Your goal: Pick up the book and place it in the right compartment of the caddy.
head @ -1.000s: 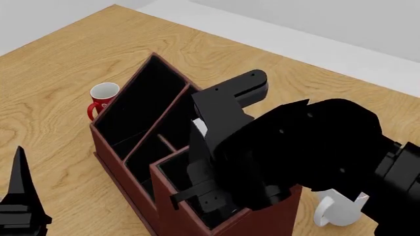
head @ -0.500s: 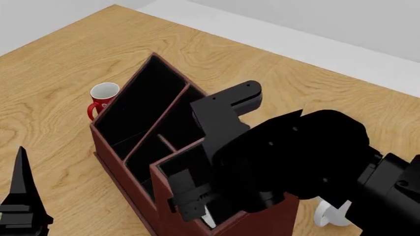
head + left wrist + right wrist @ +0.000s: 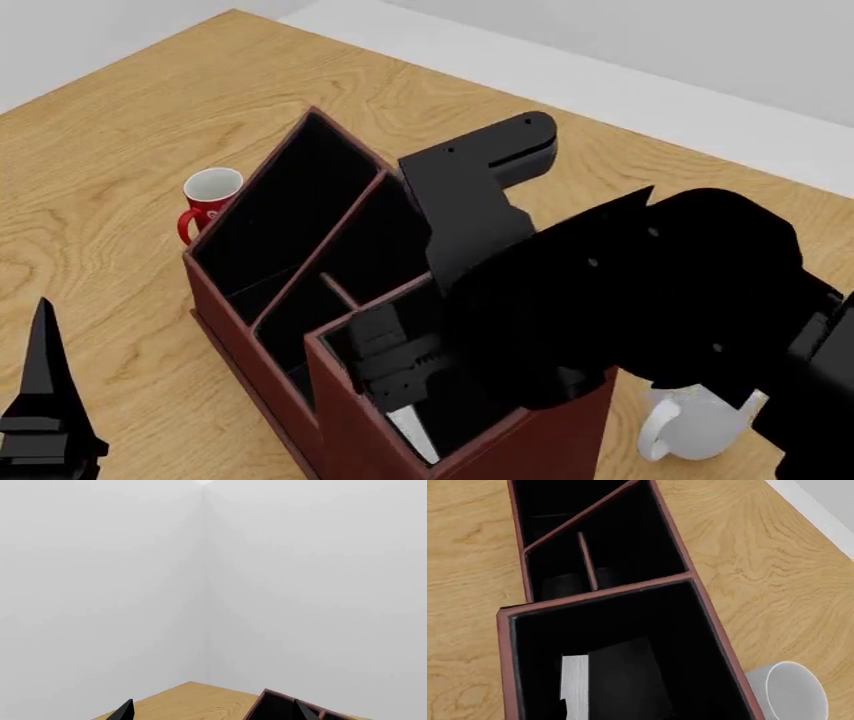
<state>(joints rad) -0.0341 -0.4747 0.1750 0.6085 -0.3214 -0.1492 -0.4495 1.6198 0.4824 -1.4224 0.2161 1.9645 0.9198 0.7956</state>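
The right arm (image 3: pixel 627 300) hides most of the right compartment (image 3: pixel 350 352) and part of the white mug (image 3: pixel 687 425). The book (image 3: pixel 617 682) runs off the right wrist view's edge. The left tool (image 3: pixel 40 410) is cut off; its jaw state is unclear.

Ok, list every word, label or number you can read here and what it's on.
No readable text anywhere.
Red mug: a white patch on its side, too small to read.
Book, caddy, white mug: plain, no markings.
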